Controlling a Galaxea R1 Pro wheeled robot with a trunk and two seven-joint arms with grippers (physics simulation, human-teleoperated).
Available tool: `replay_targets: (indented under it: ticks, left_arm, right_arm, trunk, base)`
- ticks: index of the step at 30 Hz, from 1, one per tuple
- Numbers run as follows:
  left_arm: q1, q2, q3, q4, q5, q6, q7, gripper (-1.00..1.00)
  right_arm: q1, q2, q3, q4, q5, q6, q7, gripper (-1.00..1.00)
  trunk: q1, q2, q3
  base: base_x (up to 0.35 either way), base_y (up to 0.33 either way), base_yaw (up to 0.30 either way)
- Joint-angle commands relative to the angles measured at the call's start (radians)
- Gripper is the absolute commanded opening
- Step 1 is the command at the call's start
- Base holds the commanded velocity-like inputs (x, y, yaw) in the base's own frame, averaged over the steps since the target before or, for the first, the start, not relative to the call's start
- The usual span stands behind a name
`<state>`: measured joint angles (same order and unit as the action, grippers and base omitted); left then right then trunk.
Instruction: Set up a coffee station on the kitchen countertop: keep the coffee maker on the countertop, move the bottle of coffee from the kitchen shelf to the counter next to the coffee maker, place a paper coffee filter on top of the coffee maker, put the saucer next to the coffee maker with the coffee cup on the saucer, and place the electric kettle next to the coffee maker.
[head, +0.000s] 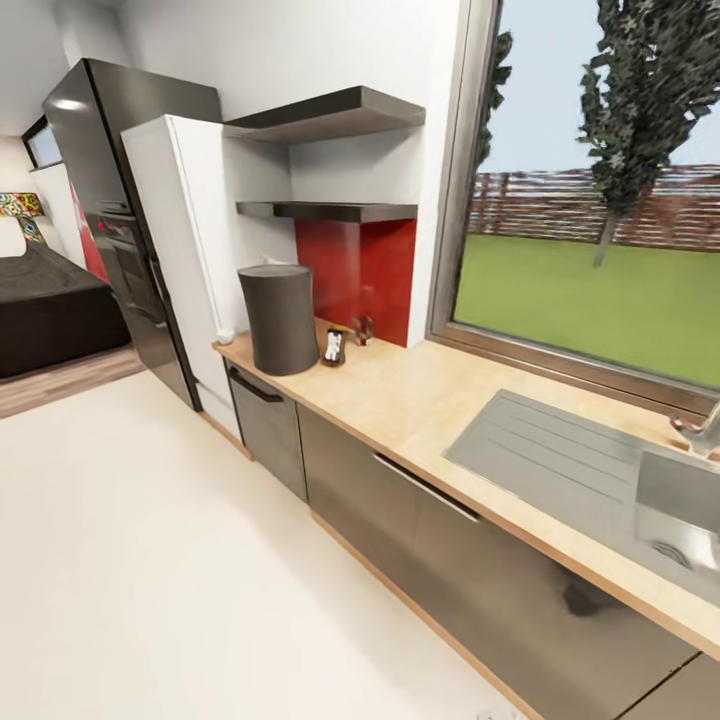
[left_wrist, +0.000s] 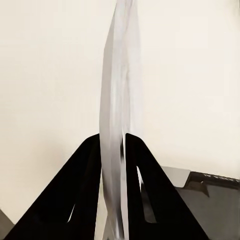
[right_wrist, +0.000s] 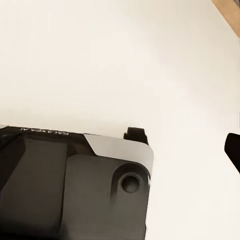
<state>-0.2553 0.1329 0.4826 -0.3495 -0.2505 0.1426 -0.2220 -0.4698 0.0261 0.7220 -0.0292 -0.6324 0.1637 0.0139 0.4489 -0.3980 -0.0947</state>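
Pinching a thin white paper coffee filter (left_wrist: 119, 100), left claw (left_wrist: 113, 145).

Head high — wrists perhaps floorward

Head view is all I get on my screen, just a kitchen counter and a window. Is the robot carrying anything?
Observer: Yes. In the left wrist view the left gripper is shut on a thin white sheet seen edge-on, probably the paper coffee filter.
Operator: What is under it?
Observer: Pale floor, and a dark part of the robot's base low in that view.
Operator: And the other arm?
Observer: The right wrist view looks down at the same pale floor; one dark fingertip shows at its edge, with nothing visible against it, so I cannot tell if that gripper is open.
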Motion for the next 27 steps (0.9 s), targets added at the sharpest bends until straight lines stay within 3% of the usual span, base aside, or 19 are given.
replay_targets:
  ticks: [1,21,27]
  left_arm:
    - [-0.001,0.000,0.008,-0.002,-0.010,0.005,-0.007,-1.00]
    - [-0.001,0.001,0.008,-0.002,-0.010,0.005,-0.007,-1.00]
    - [-0.001,0.001,0.008,-0.002,-0.010,0.005,-0.007,-1.00]
  right_arm:
    - [-0.001,0.000,0.008,0.000,-0.007,0.003,0.001,1.00]
    - [-0.001,0.000,0.008,0.000,-0.007,0.003,0.001,1.00]
    - [-0.001,-0.001,0.007,0.000,-0.007,0.003,0.001,1.00]
  trunk:
    - [0.001,-0.002,-0.002]
    - [0.001,-0.002,-0.002]
    - [0.001,-0.002,-0.002]
  base:
    - [0.280,0.232,0.015]
    - [0.280,0.232,0.248]
    - [0.280,0.232,0.078]
